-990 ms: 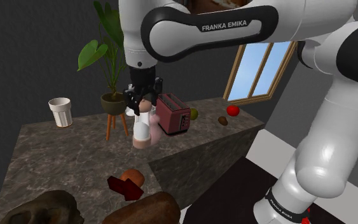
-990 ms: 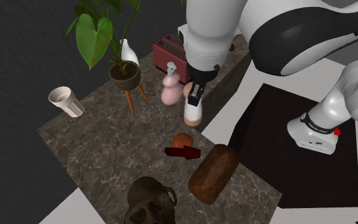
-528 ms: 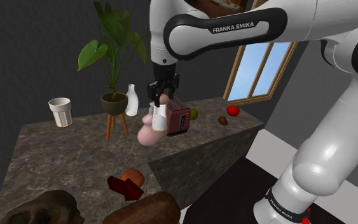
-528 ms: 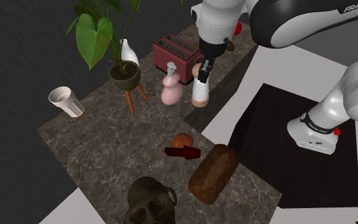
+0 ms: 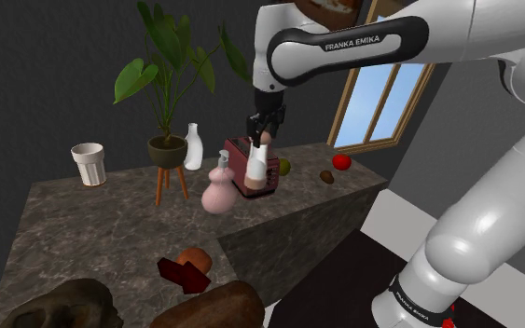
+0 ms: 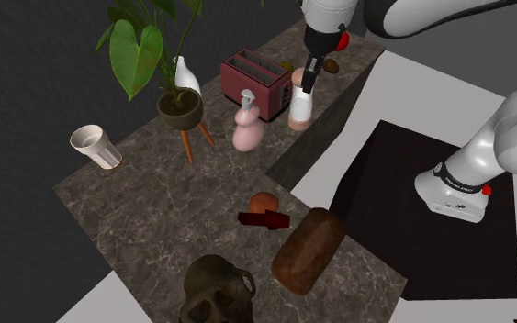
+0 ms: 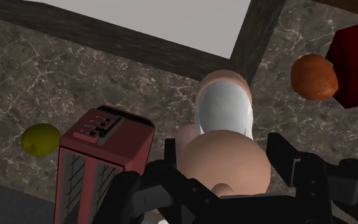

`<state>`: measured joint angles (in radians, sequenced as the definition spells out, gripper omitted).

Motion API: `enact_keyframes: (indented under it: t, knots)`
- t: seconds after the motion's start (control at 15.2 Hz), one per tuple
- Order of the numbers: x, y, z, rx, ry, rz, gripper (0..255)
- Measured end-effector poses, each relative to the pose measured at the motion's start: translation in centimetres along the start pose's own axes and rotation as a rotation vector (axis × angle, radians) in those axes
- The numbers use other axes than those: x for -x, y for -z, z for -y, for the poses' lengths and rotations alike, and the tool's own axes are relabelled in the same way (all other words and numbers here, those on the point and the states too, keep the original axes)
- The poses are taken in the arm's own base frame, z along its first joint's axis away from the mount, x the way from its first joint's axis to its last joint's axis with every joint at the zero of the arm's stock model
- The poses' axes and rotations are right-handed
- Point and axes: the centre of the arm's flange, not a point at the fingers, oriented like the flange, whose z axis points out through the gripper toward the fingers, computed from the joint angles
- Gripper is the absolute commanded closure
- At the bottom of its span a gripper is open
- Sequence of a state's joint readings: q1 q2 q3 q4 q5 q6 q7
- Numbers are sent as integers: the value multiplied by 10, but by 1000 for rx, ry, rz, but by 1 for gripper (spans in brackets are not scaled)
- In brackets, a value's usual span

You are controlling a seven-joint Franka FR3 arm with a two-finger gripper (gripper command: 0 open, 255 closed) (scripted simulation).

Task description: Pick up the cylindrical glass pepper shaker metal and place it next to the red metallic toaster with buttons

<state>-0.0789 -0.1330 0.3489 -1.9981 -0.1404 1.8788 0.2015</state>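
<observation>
One shaker (image 5: 256, 169), clamped in the pincer (image 5: 261, 144), hangs just in front of the toaster (image 5: 235, 160), seemingly clear of the table (image 5: 111, 224). Danger: the table's edge is close, so a crooked release could topple it overboard or knock the toaster.

Tabletop (image 5: 83, 233): you have a white cup (image 5: 89, 164) at the shoulder view's left | potted plant (image 5: 165, 151) with white bottle (image 5: 192, 147) just beside | pink dispenser (image 5: 219, 191) near them | brown loaf (image 6: 308, 250) near dark skull (image 6: 215, 289) | window (image 5: 381, 102) behind
</observation>
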Motion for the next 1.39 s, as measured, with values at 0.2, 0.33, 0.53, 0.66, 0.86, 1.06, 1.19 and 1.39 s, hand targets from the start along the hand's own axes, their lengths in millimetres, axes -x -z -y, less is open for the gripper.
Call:
enact_keyframes:
  t: [0.2, 0.33, 0.53, 0.66, 0.86, 1.06, 1.19, 1.39]
  knots:
    - [-3, -10, -39, 0, 0, 0, 255]
    - [-5, -11, -65, 0, 0, 0, 255]
    - [-2, -19, -104, 0, 0, 0, 255]
    - [-3, -23, -131, 0, 0, 0, 255]
    - [-5, -28, -171, 0, 0, 0, 255]
    - [-6, -38, -210, 0, 0, -1, 255]
    - [-5, -44, -239, 0, -1, 0, 255]
    - [-4, -50, -278, 0, 0, 0, 255]
